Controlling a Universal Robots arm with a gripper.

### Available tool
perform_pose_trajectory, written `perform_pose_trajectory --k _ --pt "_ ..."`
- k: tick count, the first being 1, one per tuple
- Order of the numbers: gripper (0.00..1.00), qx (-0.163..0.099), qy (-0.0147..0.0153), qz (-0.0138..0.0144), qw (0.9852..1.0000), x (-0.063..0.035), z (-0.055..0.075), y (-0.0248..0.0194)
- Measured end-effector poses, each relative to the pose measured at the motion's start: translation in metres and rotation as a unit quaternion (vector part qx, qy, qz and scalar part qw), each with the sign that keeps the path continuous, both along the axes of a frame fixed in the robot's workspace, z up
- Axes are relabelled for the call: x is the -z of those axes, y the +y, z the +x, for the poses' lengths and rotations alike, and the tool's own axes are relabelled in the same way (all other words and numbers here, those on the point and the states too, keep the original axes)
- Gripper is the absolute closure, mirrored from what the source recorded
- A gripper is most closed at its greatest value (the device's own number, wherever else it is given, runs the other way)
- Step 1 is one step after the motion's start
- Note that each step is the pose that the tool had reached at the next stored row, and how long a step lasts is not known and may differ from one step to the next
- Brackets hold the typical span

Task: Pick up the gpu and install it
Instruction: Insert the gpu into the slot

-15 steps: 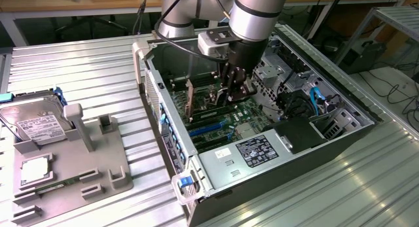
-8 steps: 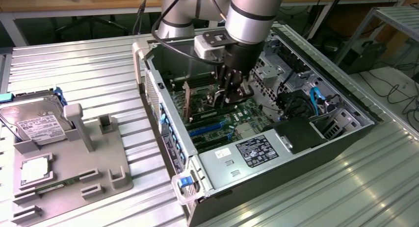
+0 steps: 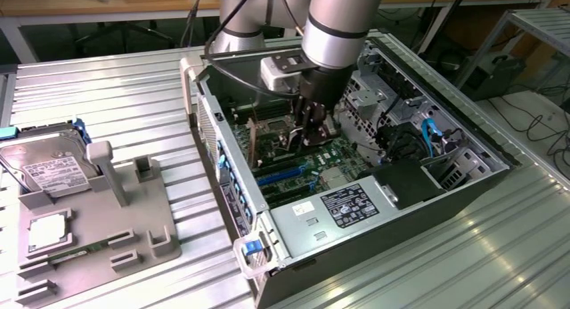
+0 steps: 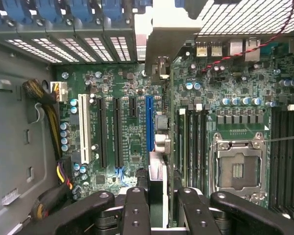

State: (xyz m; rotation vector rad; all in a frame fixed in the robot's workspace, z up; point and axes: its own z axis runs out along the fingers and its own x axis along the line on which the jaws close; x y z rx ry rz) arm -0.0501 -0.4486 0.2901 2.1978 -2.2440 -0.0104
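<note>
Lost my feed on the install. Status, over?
Gripper shut on gpu, inside the open computer case. Card edge-on above the blue slot, seating can't be told. Nothing seen blocking.

1 robot arm (image 3: 334, 29) with 1 gripper (image 3: 312, 132) reaches into 1 open computer case (image 3: 356, 209). On the table (image 3: 116, 89) sits 1 grey holder tray (image 3: 133, 229) with 1 hard drive (image 3: 45, 165). The motherboard (image 4: 132, 147) shows 1 blue slot (image 4: 149, 122), 1 white slot (image 4: 84, 136), 1 processor socket (image 4: 237, 169).
</note>
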Motion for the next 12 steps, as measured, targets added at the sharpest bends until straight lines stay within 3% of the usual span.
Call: perform_pose_trajectory --k 3,9,12 --pt "0.72 0.000 0.0000 -0.0042 1.0000 0.0039 0.000 0.0001" --pt "0.72 0.000 0.0000 -0.0042 1.0000 0.0100 -0.006 -0.0009" --pt "0.72 0.000 0.0000 -0.0043 1.0000 0.0128 -0.008 -0.0047"
